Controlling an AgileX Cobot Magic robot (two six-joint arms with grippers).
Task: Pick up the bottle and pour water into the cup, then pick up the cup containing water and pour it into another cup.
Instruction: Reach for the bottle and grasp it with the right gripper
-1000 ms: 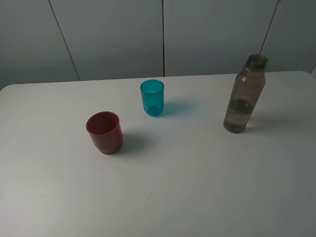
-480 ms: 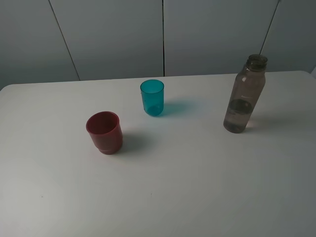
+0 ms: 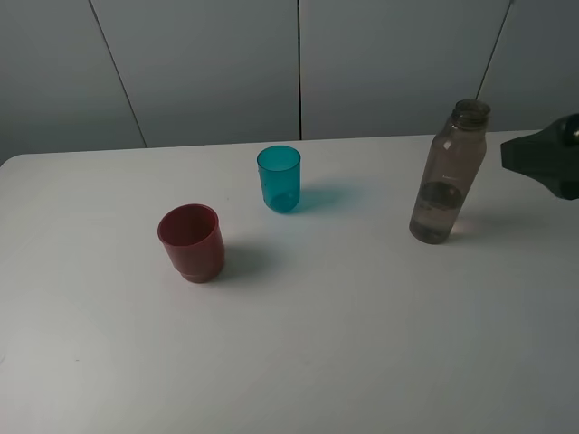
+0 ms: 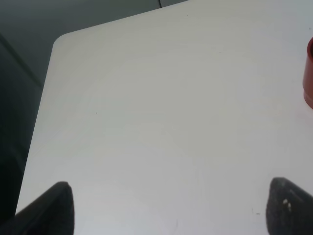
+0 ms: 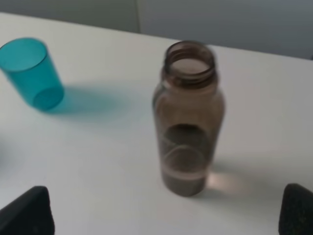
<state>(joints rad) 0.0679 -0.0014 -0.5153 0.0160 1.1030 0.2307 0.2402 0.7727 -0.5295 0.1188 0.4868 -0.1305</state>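
1. The left gripper (image 4: 171, 210) hangs over the left part of a white table (image 3: 344, 344), its two dark fingers spread wide with only bare tabletop between them. The side of the red cup shows at the edge of its wrist view.
2. The red cup (image 3: 191, 242) is the nearest of the three vessels. It stands upright left of centre, mouth facing up, on its narrower stepped base.
3. The bottle (image 3: 448, 176), smoky grey-brown and see-through, stands upright on the right side of the table. Its long axis is vertical and its open neck points straight up, with water filling only the lower part. Nothing touches it.
4. The right gripper (image 5: 164, 215) juts in from the right edge of the high view, level with the bottle's upper half and just beside it, a gap between them. Its fingers are spread wide and hold nothing. In its wrist view the bottle stands ahead of the two fingertips, roughly centred between them.
5. The teal cup (image 3: 279, 178) stands upright farther back near the middle, mouth up, well apart from both the red cup and the bottle.
6. Grey wall panels (image 3: 208, 68) rise behind the table's far edge.
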